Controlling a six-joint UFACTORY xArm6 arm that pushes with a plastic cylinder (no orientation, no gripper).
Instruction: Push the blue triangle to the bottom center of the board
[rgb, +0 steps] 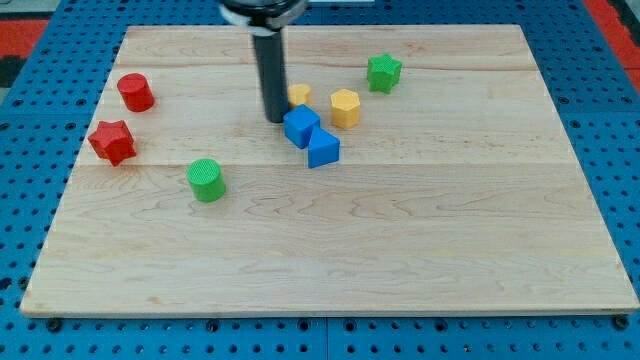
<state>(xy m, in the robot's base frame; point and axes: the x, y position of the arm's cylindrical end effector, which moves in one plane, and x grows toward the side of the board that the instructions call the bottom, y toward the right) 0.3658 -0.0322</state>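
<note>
Blue triangle: our target, the blue triangle (323, 149), lies near the middle of the surface (420, 250), a little toward the view's top and well short of the bottom center.
Blue cube: the blue cube (300, 126) touches the triangle on its upper-left side, so the two sit as a pair.
Our tip: our tip (274, 118) is moving just left of the cube, apart from the triangle.
Why there: we judge that a push from here toward the view's bottom right would drive the cube into the triangle.
Arm pose: the rod stands upright, coming down from the view's top edge.
Tool: we have no grasping tool, only the rod; nothing is held.
Other blocks: a yellow hexagon (345, 107) and a small yellow block (298, 95) sit just above the pair.
</note>
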